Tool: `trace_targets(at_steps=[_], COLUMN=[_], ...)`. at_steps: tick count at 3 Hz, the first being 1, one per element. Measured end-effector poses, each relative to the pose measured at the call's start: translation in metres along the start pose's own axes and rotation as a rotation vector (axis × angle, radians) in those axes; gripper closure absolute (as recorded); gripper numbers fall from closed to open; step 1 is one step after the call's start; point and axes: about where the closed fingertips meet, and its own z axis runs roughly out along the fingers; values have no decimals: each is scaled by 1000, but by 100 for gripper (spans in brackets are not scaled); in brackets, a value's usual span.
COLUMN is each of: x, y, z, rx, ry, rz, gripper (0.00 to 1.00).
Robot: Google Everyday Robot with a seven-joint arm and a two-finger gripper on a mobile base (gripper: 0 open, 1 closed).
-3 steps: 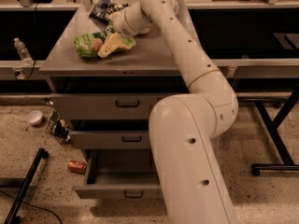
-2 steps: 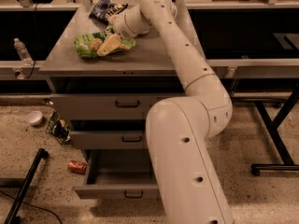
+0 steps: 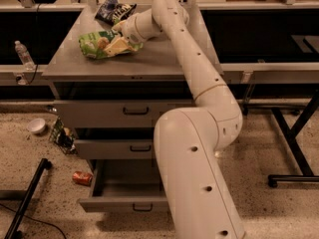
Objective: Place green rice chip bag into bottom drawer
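Observation:
The green rice chip bag (image 3: 97, 44) lies crumpled on the grey cabinet top (image 3: 149, 61), towards its left side. My gripper (image 3: 118, 44) is down on the bag's right end, reaching in from the right, and it hides part of the bag. The bottom drawer (image 3: 124, 203) of the cabinet stands pulled open, its inside showing and its black handle on the front panel. The arm comes up from the lower right, crosses in front of the drawers and hides their right parts.
A dark blue-black chip bag (image 3: 114, 9) lies at the back of the cabinet top, just behind my gripper. The two upper drawers (image 3: 119, 112) are shut. On the floor at the left are a red can (image 3: 82, 177), a white cup (image 3: 37, 126) and a black frame leg (image 3: 27, 198). A water bottle (image 3: 24, 54) stands on the left ledge.
The arm has shifted slightly to the left over the cabinet. The green bag and my gripper stay at about the same place on the top.

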Motion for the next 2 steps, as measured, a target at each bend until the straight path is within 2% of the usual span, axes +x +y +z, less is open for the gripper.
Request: trace_targets(at_steps=[1, 2], x=[8, 22], y=[-4, 0], z=[-12, -45], rx=[9, -2], ry=[-6, 35], rz=[31, 67], gripper=[85, 100])
